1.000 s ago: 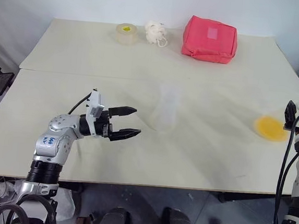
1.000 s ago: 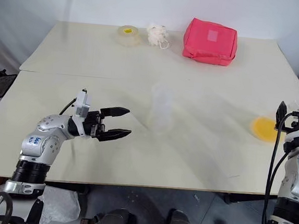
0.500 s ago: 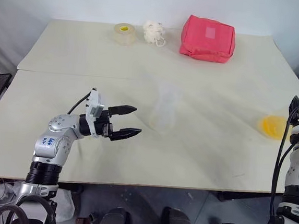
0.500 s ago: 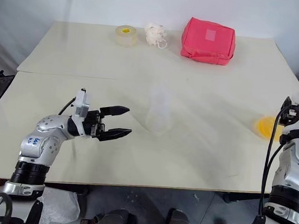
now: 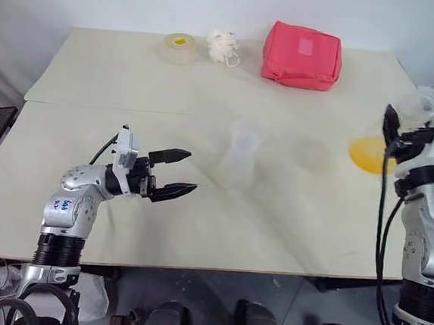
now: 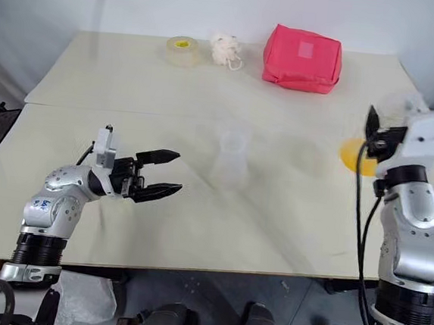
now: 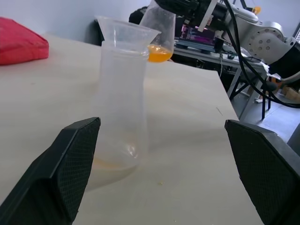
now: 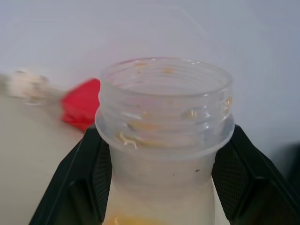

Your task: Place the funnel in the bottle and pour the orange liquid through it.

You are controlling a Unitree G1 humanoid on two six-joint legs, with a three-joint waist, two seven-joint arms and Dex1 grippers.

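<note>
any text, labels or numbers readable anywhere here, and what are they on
Blue handwritten marks on the left arm's silver housing: too small to read.
Pale patch on the red pouch: no legible text.
Yellow centre of the tape roll: no print can be made out.
Nothing else carries readable text.

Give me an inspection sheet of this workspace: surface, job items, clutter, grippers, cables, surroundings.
Surface: pale table, a seam line running across it.
Job's things: funnel seated in the neck of the bottle, mid-table; orange liquid low in a clear wide-mouthed jar.
Clutter: red pouch, tape roll and white tuft along the far edge.
Grippers: left gripper open, beside the bottle, apart from it; right gripper shut on the jar's neck, held above the table.
Cables: black cable down the right arm; another at the left wrist.
Surroundings: white wall behind; desks and equipment past the table's right end.
</note>
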